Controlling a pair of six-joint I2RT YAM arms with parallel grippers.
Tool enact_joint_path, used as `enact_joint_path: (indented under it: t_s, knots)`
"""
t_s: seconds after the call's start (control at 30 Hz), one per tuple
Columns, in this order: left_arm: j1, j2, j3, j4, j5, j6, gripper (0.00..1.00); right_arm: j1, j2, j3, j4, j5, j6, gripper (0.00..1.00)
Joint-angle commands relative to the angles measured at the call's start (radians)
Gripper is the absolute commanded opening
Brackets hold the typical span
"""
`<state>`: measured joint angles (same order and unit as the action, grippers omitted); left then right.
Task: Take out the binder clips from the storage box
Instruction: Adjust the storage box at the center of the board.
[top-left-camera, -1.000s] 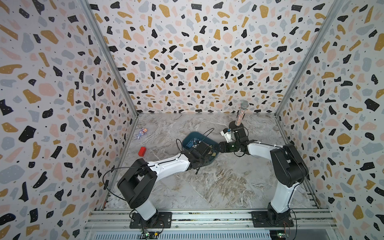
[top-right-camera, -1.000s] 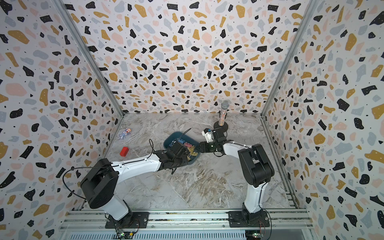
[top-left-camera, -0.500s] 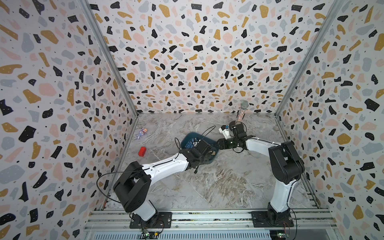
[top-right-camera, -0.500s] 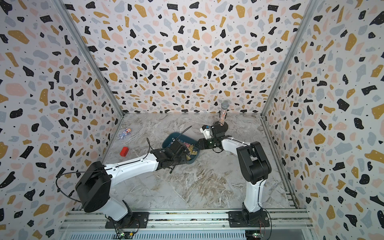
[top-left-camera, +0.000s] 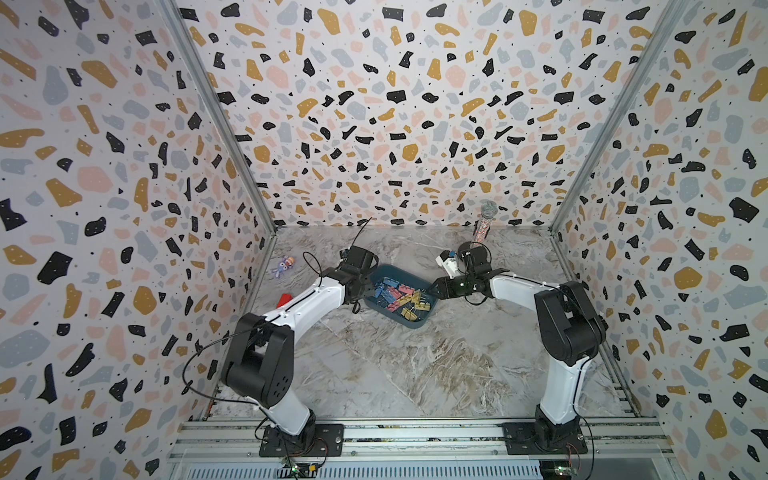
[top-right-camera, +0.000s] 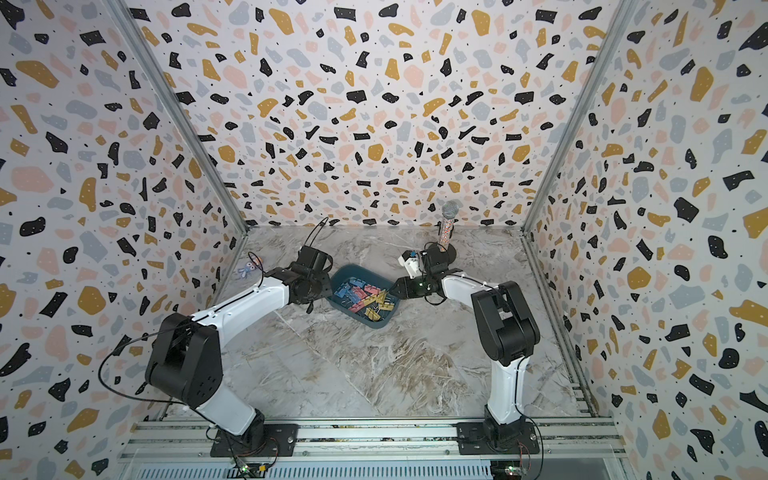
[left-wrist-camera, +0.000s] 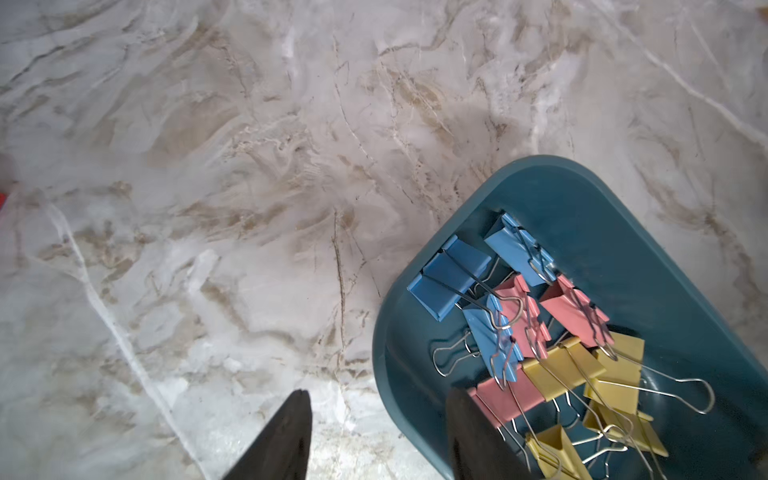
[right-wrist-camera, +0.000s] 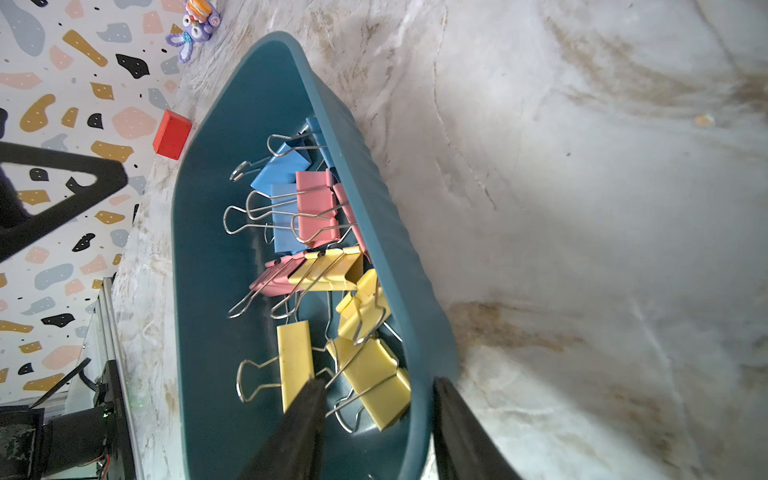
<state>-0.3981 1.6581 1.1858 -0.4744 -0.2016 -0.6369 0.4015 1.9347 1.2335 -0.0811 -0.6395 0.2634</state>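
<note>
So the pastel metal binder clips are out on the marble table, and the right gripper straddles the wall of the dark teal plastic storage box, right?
No. The pastel pink, yellow and blue binder clips lie inside the dark teal plastic storage box, not on the marble table; the right wrist view shows it. The right gripper does straddle the box wall.

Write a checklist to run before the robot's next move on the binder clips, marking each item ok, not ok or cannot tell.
1. The binder clips lie inside the storage box: ok.
2. Clips separated for single picks: not ok, they overlap in a heap.
3. The left claw open and empty: ok.
4. The right claw open, straddling the box's wall: ok.
5. Box flat on the table: cannot tell.
</note>
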Motion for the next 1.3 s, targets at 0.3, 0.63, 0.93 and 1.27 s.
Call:
enact_joint_path:
  t_s: [0.3,0.63,0.93,1.27]
  knots:
    - [0.044,0.158,0.127,-0.055,0.034,0.101,0.54,0.007,-0.002,0.047,-0.055,-0.020,-0.030,0.45]
    - [0.045,0.220,0.122,-0.056,0.062,0.114,0.42,0.006,0.010,0.062,-0.063,-0.018,-0.029,0.44]
    - [0.046,0.136,0.011,-0.043,0.071,0.088,0.36,0.006,0.035,0.089,-0.075,-0.022,-0.033,0.43]
    - [0.030,0.033,-0.124,-0.023,0.088,0.061,0.35,0.006,0.064,0.136,-0.100,-0.035,-0.041,0.43]
